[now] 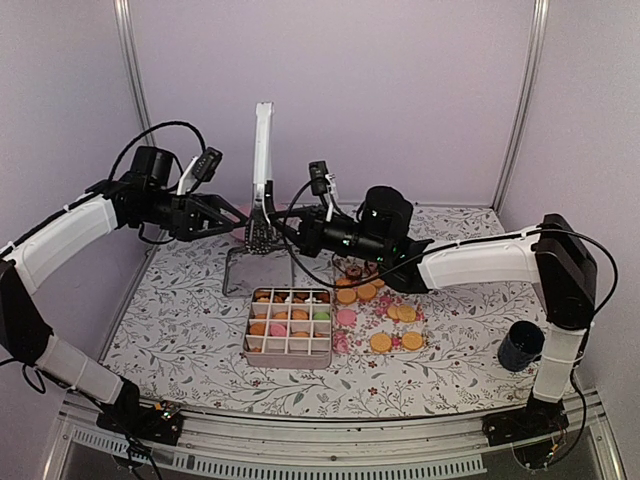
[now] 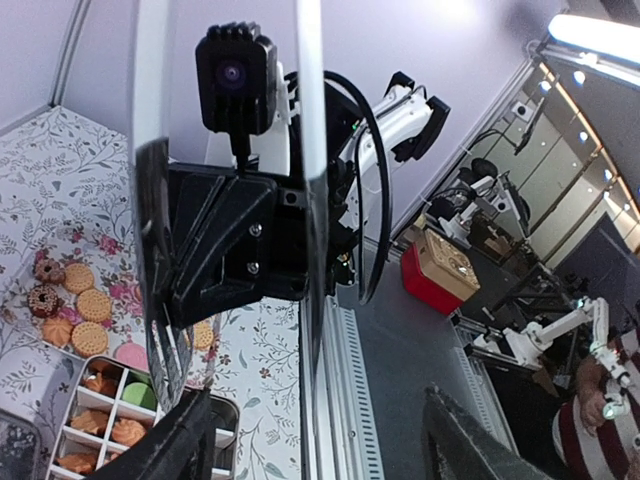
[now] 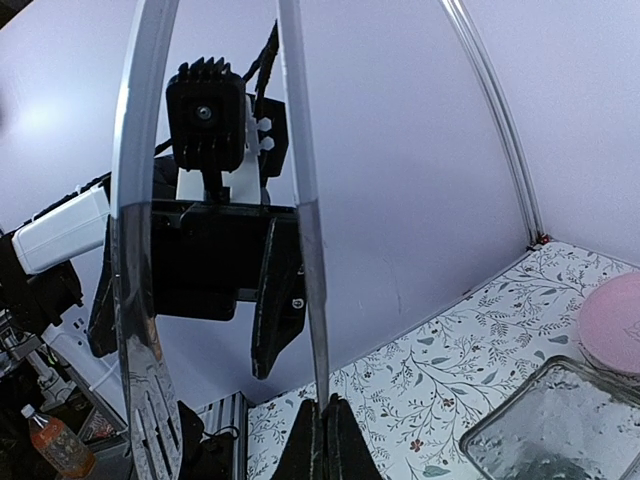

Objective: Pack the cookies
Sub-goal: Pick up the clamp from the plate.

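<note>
The cookies (image 1: 380,300) lie loose to the right of a compartment box (image 1: 290,352) that holds more of them, mostly golden-orange with some pink, green and dark brown. The left wrist view shows the cookies (image 2: 82,305) and the box (image 2: 225,415) low on the left. Metal tongs (image 1: 262,170) stand upright behind the box, slotted heads down. My right gripper (image 1: 287,228) is shut on one tong arm (image 3: 300,200), which is pinched between its tips (image 3: 325,440). My left gripper (image 1: 235,222) stands open, its fingers (image 2: 180,445) wide apart with the tong arm (image 2: 312,200) between them, not touching.
A clear lid (image 1: 258,272) lies on the floral cloth behind the box, seen also in the right wrist view (image 3: 560,420). A pink plate (image 3: 615,325) sits beyond it near the back wall. A dark cup (image 1: 520,345) stands by the right arm's base.
</note>
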